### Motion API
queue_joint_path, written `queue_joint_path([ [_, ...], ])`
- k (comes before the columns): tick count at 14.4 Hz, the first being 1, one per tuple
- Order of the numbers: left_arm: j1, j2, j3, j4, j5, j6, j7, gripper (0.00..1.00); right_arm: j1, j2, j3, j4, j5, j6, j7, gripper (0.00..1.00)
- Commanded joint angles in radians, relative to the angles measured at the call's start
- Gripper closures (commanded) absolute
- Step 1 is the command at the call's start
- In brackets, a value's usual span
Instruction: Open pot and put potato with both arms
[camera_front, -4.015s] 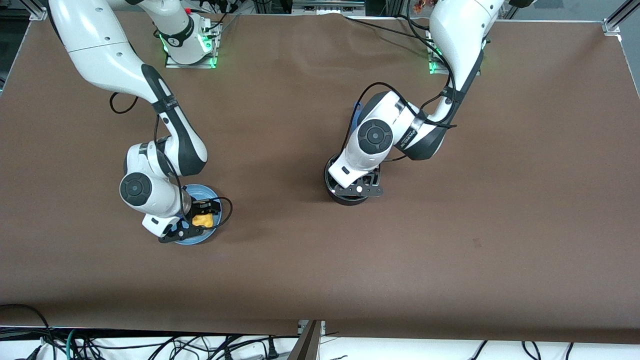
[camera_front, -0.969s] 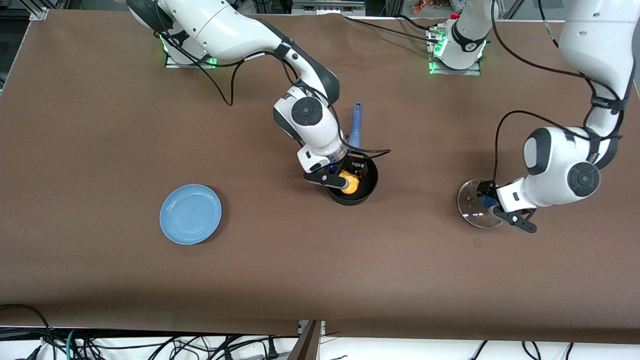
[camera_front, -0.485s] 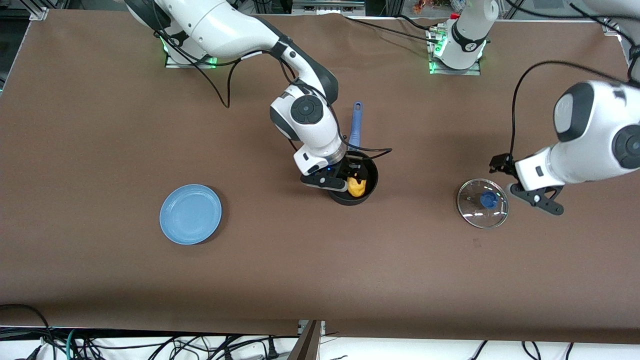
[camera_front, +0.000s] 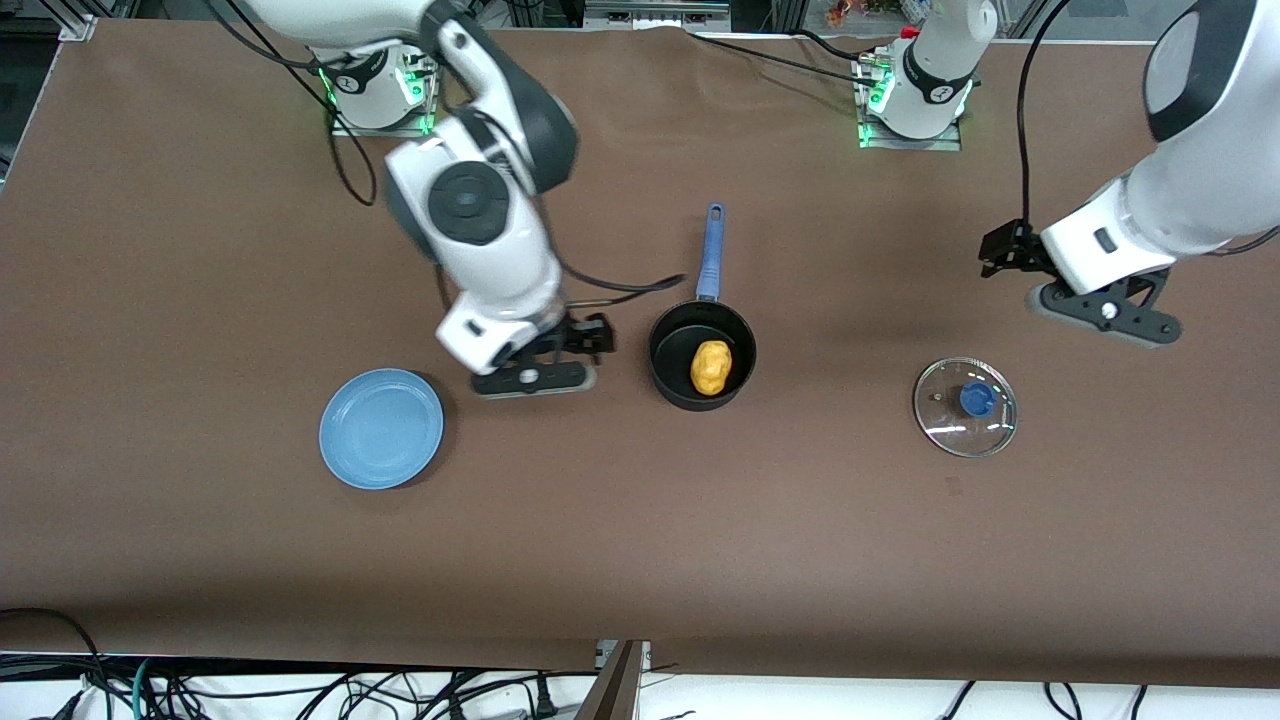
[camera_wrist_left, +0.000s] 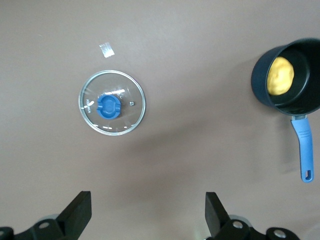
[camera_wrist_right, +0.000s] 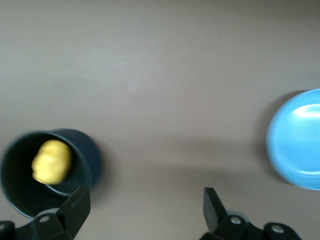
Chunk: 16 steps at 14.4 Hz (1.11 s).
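Potato (camera_front: 711, 367) seen inside uncovered pot (camera_front: 668, 358). Lid (camera_front: 965, 407) laid on table. Left gripper (camera_front: 1098, 312) and right gripper (camera_front: 533, 378) raised, fingers spread, nothing held.

A robot lab: brown-covered table (camera_front: 200, 560), aluminium framing (camera_front: 1225, 45), loose cables (camera_front: 300, 690).

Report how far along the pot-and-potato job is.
Done: the lid lies on the table toward the left arm's end, off the pot, and the potato sits inside the pot. In hand: nothing; the right gripper and left gripper are open and empty, raised above bare table. Left: nothing visible.
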Motion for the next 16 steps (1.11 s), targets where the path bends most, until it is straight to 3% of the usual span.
queue_joint_path([
  [1, -0.078, -0.046, 0.133, 0.001, -0.027, 0.010, -0.034, 0.00, -0.079, -0.102, 0.012, -0.042, -0.010, -0.121, -0.130, 0.00],
  [3, -0.166, -0.082, 0.259, -0.026, -0.027, 0.068, -0.059, 0.00, -0.148, -0.175, 0.012, -0.059, -0.007, -0.213, -0.227, 0.00],
  [7, -0.212, -0.179, 0.268, -0.177, -0.030, 0.166, -0.117, 0.00, -0.249, -0.375, 0.012, -0.233, 0.004, -0.243, -0.226, 0.00],
  [12, -0.203, -0.170, 0.267, -0.168, -0.025, 0.154, -0.079, 0.00, -0.319, -0.507, -0.034, -0.257, 0.012, -0.263, -0.250, 0.00],
  [16, -0.201, -0.165, 0.261, -0.149, -0.020, 0.105, -0.077, 0.00, -0.331, -0.536, -0.068, -0.254, 0.013, -0.326, -0.310, 0.00],
])
